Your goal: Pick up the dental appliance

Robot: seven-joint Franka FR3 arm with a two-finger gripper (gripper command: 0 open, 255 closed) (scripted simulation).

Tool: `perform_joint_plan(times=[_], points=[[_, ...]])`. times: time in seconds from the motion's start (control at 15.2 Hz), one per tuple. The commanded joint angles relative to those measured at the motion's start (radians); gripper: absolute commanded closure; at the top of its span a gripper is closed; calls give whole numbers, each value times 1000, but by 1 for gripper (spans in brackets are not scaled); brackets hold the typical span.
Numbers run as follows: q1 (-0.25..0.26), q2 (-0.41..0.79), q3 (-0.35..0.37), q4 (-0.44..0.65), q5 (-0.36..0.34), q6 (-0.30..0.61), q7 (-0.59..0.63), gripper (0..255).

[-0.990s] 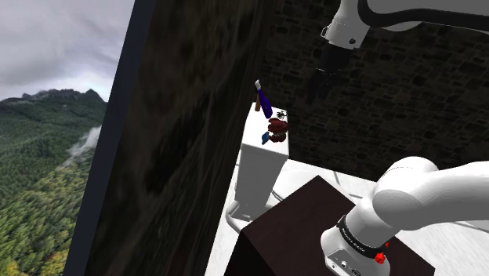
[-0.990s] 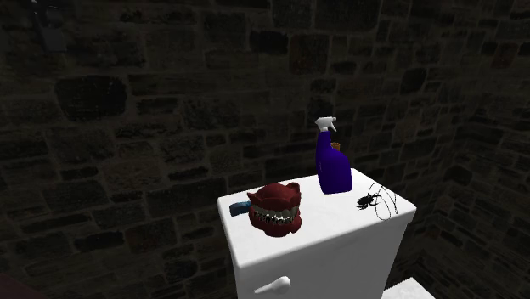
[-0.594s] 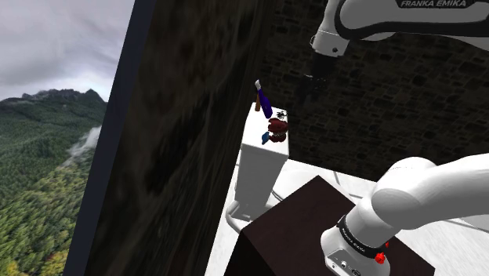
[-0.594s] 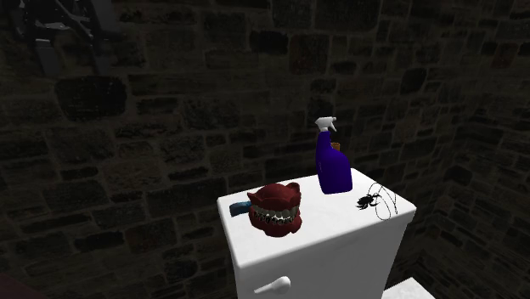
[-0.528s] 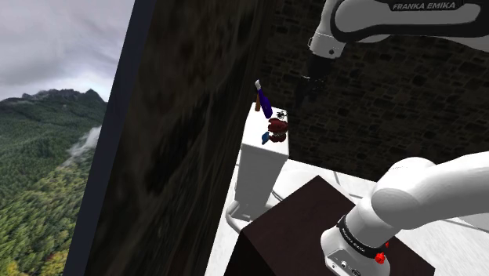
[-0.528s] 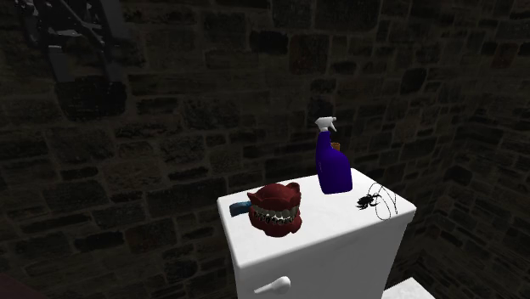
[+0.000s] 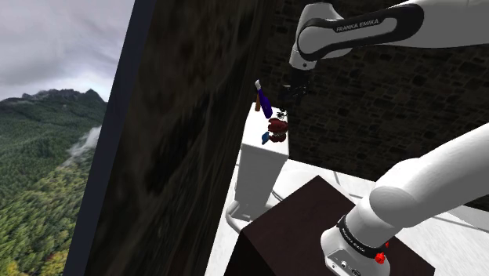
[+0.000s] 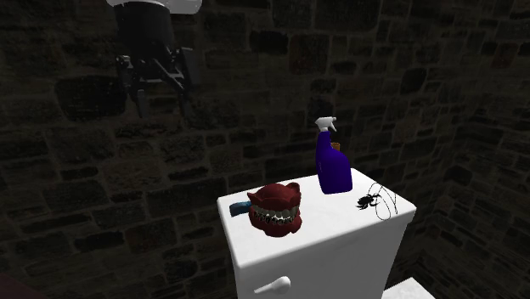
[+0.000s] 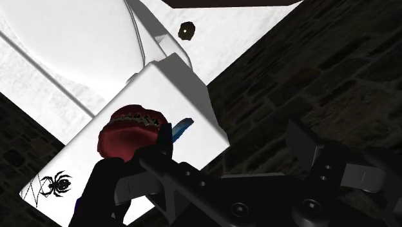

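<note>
The claw (image 8: pixel 159 104) has just swung in, spread wide and empty, hanging at ten o'clock from the red dentures (image 8: pixel 276 212) on the toilet tank (image 8: pixel 335 228); descent looks next.

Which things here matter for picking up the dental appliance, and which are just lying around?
For the job: red dentures; end effector, open.
Lying about: purple spray bottle; black spider; small blue item beside the dentures.
</note>
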Motion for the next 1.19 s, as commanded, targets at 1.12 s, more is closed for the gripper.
perform_joint_plan(times=[1.12], points=[[-93,692,-84,484,-123,176,58,0]])
